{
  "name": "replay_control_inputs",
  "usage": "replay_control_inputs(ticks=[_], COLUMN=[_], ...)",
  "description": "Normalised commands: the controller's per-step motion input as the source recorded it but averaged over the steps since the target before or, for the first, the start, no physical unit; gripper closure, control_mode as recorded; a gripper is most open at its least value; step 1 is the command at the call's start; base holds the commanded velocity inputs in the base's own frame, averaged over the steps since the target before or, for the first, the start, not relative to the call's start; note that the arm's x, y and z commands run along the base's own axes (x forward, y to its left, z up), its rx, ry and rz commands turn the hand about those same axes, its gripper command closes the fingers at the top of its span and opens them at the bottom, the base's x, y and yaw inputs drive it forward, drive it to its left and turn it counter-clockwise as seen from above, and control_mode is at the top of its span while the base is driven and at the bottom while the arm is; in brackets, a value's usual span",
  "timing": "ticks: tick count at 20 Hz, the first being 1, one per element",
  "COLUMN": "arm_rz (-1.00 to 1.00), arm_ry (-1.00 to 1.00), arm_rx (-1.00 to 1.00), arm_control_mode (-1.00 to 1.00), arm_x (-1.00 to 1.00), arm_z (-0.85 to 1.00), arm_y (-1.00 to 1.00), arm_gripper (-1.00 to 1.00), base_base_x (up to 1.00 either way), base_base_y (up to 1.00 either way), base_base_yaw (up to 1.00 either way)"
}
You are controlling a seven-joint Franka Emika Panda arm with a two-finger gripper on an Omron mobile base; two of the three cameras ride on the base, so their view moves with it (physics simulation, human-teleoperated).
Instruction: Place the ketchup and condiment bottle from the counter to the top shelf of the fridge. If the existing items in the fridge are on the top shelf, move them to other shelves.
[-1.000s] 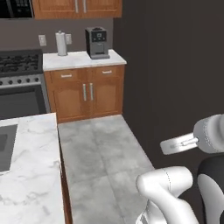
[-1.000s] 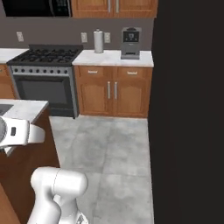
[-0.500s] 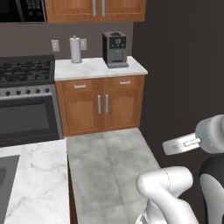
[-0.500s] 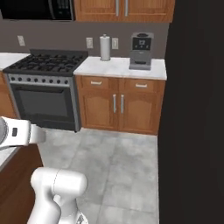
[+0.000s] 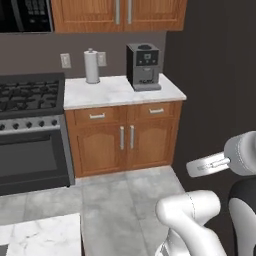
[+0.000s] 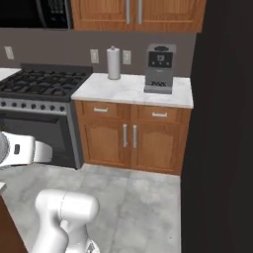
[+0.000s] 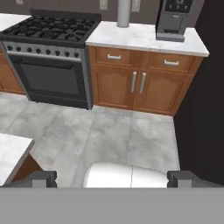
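Countertop of white-grey marbled stone (image 5: pixel 117 91) is serving as my landmark in the left base view: it is sitting over brown wooden cabinets with metal handles (image 5: pixel 125 141). On that slab a boxy dark grey coffee machine (image 5: pixel 144 66) is standing toward its right end, and a white paper towel roll on an upright holder (image 5: pixel 91 66) is standing toward its left end, near the wall. Touching the slab's left edge, a black gas stove with a dark oven door (image 5: pixel 31 135) is standing. Right of the slab a tall dark grey panel (image 5: pixel 215 80) is rising. No bottle is showing on this slab, so I cannot tell where the ketchup and the condiment bottle are.

From the right base view, the same marbled countertop (image 6: pixel 128 90) is carrying the coffee machine (image 6: pixel 160 62) on its right and the paper towel roll (image 6: pixel 113 63) on its left, with the stove (image 6: pixel 42 113) beside it on the left.

Looking along my hand, my gripper (image 7: pixel 111 178) is standing spread wide, its two dark fingertips (image 7: pixel 41 177) well apart and holding nothing. Beyond them the countertop (image 7: pixel 144 38) is lying far off, past grey stone floor tiles (image 7: pixel 109 135), with the stove (image 7: pixel 48 57) to its left.
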Motion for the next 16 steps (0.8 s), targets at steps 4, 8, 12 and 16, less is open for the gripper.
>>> replay_control_inputs(ticks=[4,8,12,16], arm_rz=[0.00,0.00,0.00,0.00], arm_ry=[0.00,0.00,0.00,0.00], arm_rx=[0.00,0.00,0.00,0.00], arm_control_mode=[1.00,1.00,1.00,1.00], arm_x=[0.00,0.00,0.00,0.00], arm_z=[0.00,0.00,0.00,0.00], arm_y=[0.00,0.00,0.00,0.00], arm_gripper=[-1.00,-1.00,-1.00,-1.00], base_base_x=[1.00,1.00,1.00,0.87], base_base_y=[0.31,0.39,0.35,0.09], base_base_yaw=[0.00,0.00,0.34,0.72])
